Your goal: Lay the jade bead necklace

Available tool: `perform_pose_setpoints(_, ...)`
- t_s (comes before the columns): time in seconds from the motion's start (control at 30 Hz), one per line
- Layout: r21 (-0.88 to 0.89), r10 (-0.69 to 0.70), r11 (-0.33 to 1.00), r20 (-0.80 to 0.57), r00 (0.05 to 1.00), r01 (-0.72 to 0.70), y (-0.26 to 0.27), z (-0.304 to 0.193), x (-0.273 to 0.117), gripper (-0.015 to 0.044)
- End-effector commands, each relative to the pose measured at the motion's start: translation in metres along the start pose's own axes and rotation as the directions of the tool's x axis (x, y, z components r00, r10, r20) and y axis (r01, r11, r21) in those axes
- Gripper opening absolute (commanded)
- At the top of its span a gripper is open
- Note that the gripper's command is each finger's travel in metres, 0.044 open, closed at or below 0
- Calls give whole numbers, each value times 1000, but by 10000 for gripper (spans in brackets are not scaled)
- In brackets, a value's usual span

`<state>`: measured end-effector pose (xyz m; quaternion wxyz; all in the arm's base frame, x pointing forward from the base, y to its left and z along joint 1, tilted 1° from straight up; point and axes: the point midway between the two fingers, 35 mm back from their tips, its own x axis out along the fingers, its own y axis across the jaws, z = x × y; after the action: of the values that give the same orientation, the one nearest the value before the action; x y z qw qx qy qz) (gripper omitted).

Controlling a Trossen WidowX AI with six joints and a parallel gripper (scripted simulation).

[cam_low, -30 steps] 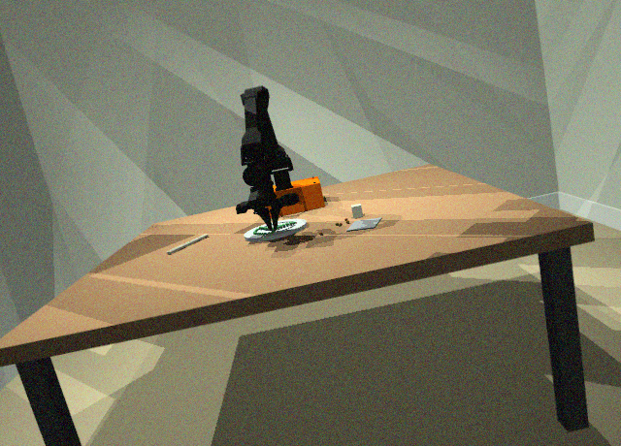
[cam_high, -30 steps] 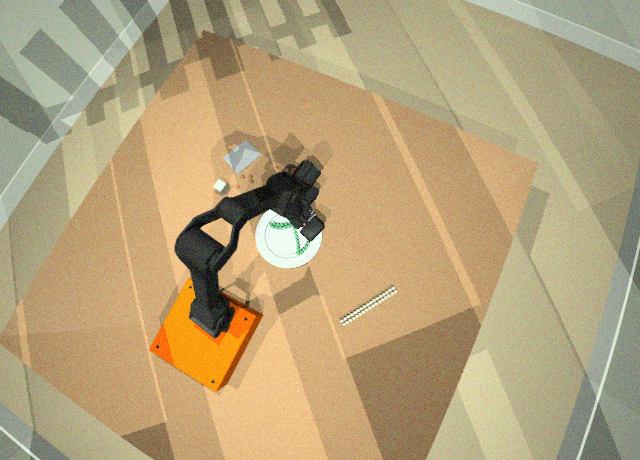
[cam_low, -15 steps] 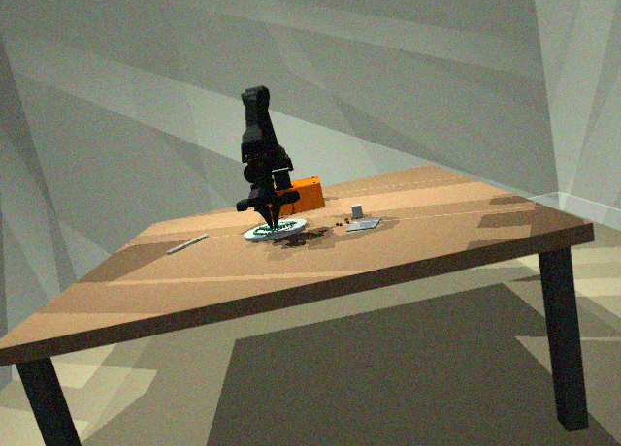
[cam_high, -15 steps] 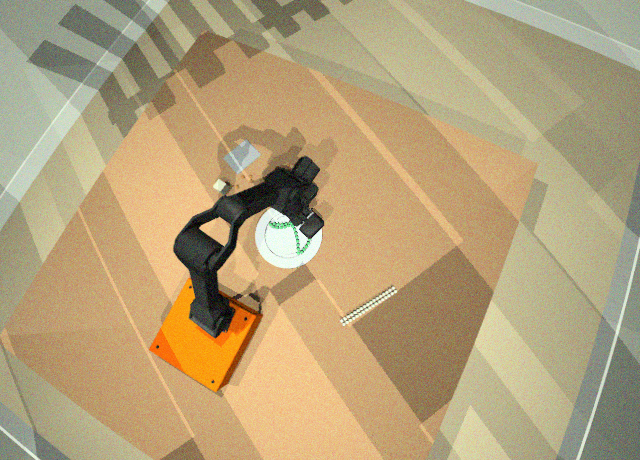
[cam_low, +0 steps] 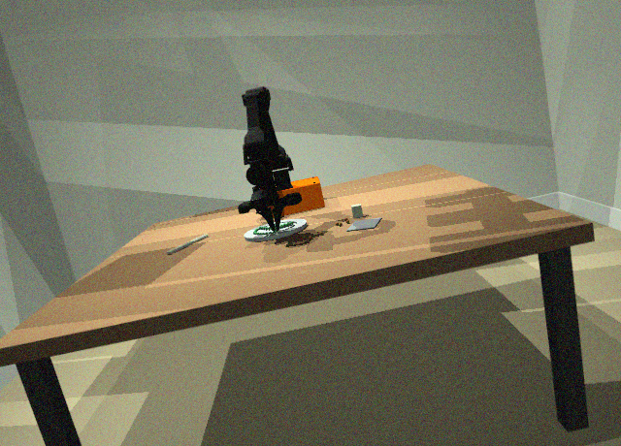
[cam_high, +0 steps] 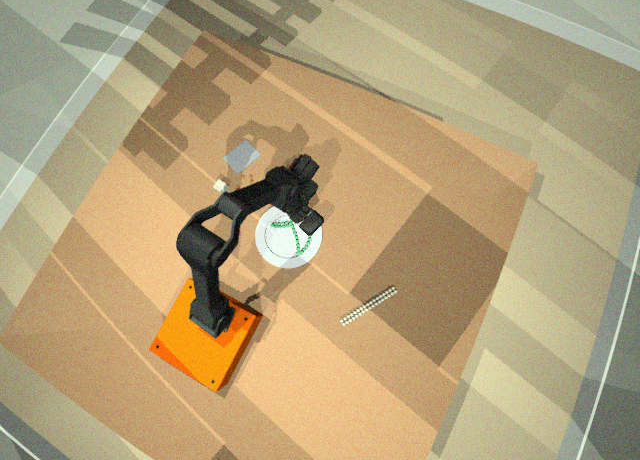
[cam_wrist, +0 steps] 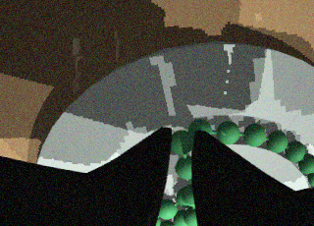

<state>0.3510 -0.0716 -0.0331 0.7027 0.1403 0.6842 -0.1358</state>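
The round white bead board (cam_high: pixel 262 244) (cam_low: pixel 302 224) (cam_wrist: pixel 201 74) lies on the table beneath the gripper. The green jade bead necklace (cam_high: pixel 296 236) (cam_wrist: pixel 228 133) lies over it. In the top view, beads bunch at the board's upper left, and a strand crosses its middle to the lower right, then bends up the right side. In the wrist view, beads curve right beside the pale inner disc, and others run down between the fingers. My gripper (cam_low: pixel 275 229) (cam_wrist: pixel 182 140) is low at the board, nearly closed, with beads between its tips. The arm hides part of the necklace.
A row of white beads (cam_high: pixel 368 305) (cam_low: pixel 187 244) lies apart from the board. A grey square plate (cam_high: pixel 241 156) (cam_low: pixel 365 224), a small pale block (cam_high: pixel 220 185) (cam_low: pixel 356 210) and tiny brown bits (cam_low: pixel 343 222) lie on the board's other side. The orange base (cam_high: pixel 206 349) carries the arm.
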Motion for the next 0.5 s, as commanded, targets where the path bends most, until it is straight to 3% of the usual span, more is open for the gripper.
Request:
perform_pose_setpoints(0.0, 0, -1, 1000, 1, 1000, 1, 0, 0, 0, 79)
perform_pose_setpoints(0.47, 1, -1, 1000, -6, 1000, 1, 0, -1, -1, 440)
